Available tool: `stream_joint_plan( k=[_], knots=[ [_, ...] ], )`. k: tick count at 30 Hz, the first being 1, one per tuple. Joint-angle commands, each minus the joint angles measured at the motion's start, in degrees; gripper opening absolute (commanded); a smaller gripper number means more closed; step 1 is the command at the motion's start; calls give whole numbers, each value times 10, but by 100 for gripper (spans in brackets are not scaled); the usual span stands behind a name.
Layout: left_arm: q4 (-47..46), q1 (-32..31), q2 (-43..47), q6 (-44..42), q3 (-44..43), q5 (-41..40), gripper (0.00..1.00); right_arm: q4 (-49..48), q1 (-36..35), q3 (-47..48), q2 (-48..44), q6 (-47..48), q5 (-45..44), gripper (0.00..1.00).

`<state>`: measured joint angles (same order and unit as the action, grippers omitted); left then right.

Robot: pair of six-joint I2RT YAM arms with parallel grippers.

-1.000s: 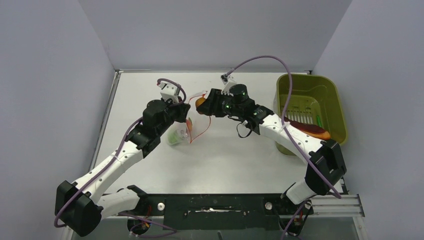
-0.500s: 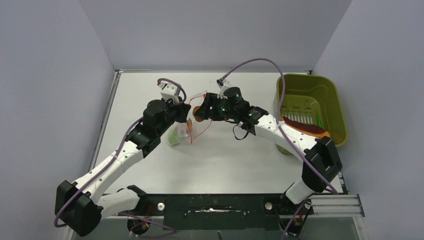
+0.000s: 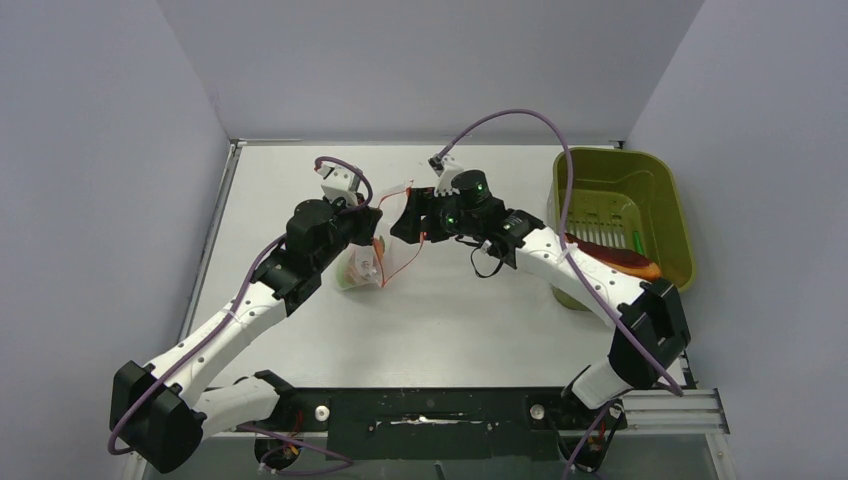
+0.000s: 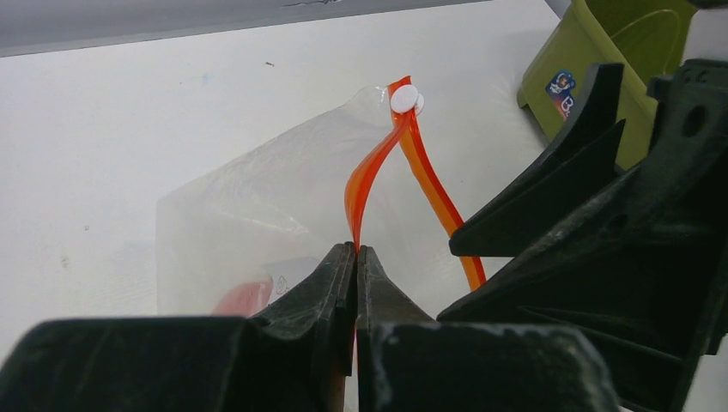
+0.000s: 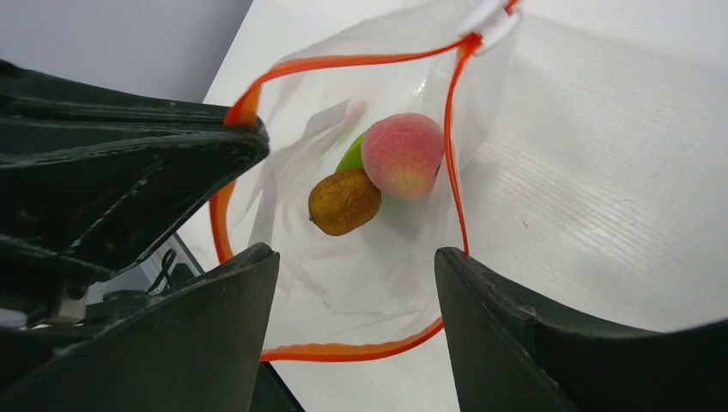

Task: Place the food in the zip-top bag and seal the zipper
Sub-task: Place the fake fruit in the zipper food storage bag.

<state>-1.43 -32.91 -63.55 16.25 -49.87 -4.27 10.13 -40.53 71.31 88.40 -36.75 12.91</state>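
Right wrist view showed the right fingers [image 5: 215, 335] spread apart over the open bag [image 5: 343, 266] holding a peach [image 5: 402, 154] and brown fruit [image 5: 344, 201]; left fingers [image 4: 336, 279] pinched its zipper [image 4: 365, 176].

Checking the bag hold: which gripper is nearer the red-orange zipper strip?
Left. The left gripper pinches the zipper strip itself, while the right gripper hangs open above the mouth of the bag.

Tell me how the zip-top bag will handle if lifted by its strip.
Probably floppy: the zip-top bag is thin, crinkled film, and its zipper bows where the left gripper pinches it. Likely bottom-heavy, since the peach and brown fruit sit loose inside.
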Motion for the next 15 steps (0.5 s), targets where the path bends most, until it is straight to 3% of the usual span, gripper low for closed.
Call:
stream_joint_plan(
  k=[1,7,15],
  knots=[
    [-26,-2,21,-10,-4,5,0,21,6,55,-54,81,22,68],
    [-39,-2,39,-32,18,6,0,96,34,76,-81,141,-25,69],
    [-45,-2,55,-39,43,33,0,223,126,121,-95,219,-118,69]
  ],
)
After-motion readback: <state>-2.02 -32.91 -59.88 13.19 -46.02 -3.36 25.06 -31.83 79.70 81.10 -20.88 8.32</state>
